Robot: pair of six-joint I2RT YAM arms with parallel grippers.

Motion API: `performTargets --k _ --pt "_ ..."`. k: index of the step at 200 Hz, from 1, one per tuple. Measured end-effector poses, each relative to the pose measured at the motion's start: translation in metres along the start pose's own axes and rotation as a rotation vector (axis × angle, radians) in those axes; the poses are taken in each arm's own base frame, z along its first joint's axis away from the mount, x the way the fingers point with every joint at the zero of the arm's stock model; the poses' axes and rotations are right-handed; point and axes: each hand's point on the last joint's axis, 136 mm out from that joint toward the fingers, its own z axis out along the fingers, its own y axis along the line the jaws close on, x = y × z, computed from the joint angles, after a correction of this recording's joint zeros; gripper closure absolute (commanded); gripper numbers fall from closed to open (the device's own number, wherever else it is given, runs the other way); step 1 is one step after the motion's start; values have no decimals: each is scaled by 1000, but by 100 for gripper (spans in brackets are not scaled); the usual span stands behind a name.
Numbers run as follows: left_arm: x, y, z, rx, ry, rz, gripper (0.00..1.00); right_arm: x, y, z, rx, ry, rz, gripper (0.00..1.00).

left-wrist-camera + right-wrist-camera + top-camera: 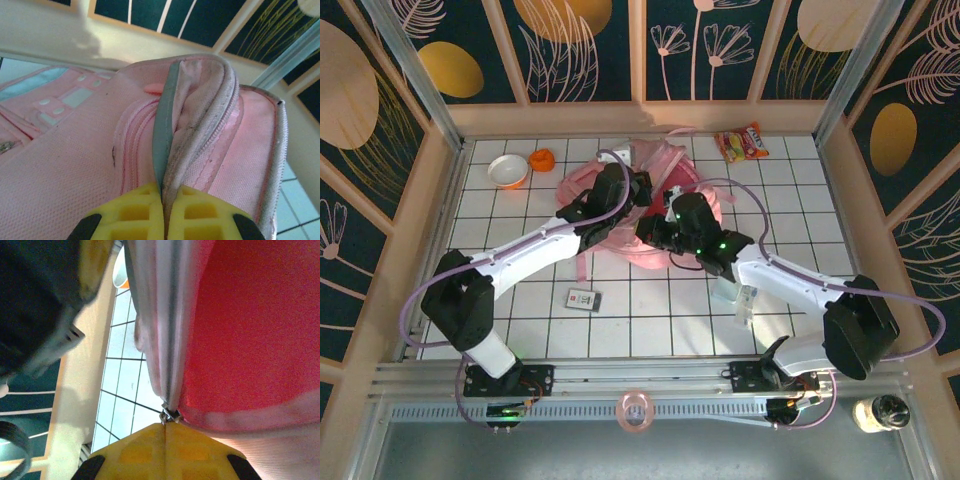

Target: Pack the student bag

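Pinching the bag (65,170) at its open rim, left end effector (163,210) was clamped; right end effector (165,440) (shut tight) clamped the zipper pull (167,416).

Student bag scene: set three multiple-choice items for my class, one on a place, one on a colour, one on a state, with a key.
1. The snack packet lies: A) by the arm bases; B) at the far edge, right of the student bag; C) inside the bag.
2. Fingers of the left gripper are: A) yellow; B) blue; C) red.
3. The left gripper is: A) wide open; B) shut on the bag's opening edge; C) off the bag.
Key: B, the top view shows it beyond the bag's right side; A, yellow in the left wrist view; B, the fingers pinch the bag's edge.
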Motion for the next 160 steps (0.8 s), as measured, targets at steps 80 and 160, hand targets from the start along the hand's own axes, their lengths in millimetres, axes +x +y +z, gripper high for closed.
performTargets --k 80,160 --pt "-28 -9 -3 9 -66 -140 100 6 12 40 3 -113 97 100" --pt "-37 15 -1 -70 -96 -139 100 1 29 99 -23 -205 139 81"
